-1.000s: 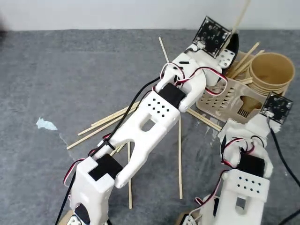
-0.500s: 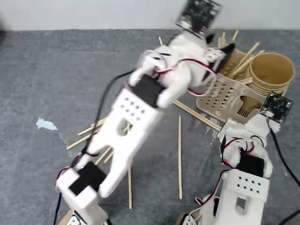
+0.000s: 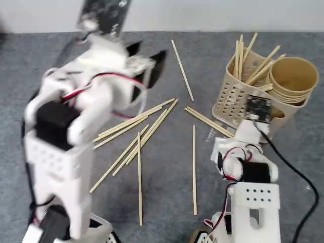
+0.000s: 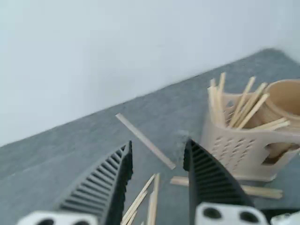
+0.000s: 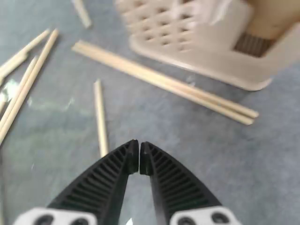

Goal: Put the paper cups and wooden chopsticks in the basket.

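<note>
Beside the basket (image 3: 233, 101) of paper cups (image 3: 293, 76), loose chopsticks (image 3: 139, 172) litter the mat (image 3: 40, 91); left gripper (image 4: 158, 154) gapes empty, right gripper (image 5: 139, 152) sits pinched closed.

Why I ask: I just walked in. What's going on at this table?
Two robot arms are tidying a table. The basket holds stacked paper cups and some chopsticks; many loose chopsticks lie on the grey mat. The left gripper hangs open and empty above them. The right gripper is shut and empty, low over the mat near the basket.
</note>
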